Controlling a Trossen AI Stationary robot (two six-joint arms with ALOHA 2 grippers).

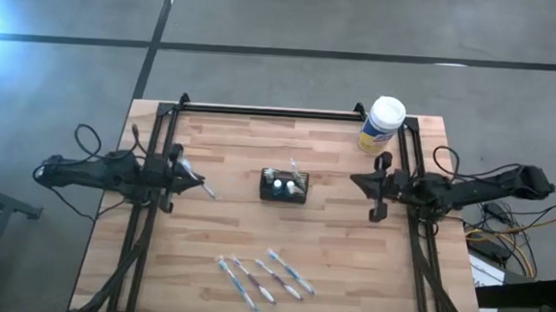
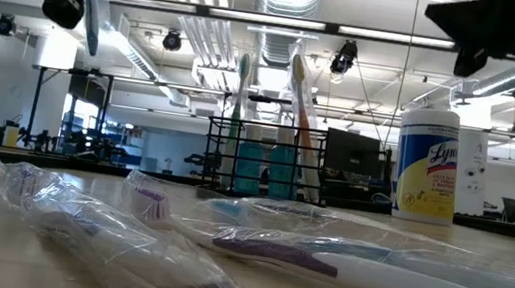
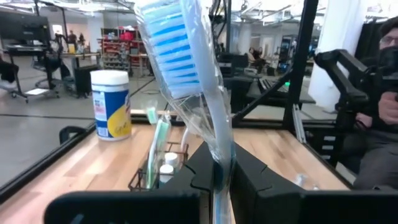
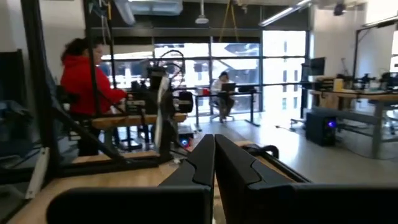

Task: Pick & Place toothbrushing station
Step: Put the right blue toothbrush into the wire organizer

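Pinching a plastic-wrapped toothbrush (image 3: 186, 74) low on its slick, light, stiff handle, the left gripper (image 3: 217, 177) holds it raised left of the mesh basket (image 1: 284, 187) at mid-table, while the right gripper (image 4: 214, 158) waits closed and empty opposite.

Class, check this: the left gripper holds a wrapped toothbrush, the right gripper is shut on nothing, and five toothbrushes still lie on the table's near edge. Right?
Wrong count. The high view shows four toothbrushes there. The left gripper does hold a wrapped toothbrush; the right gripper is shut and empty.
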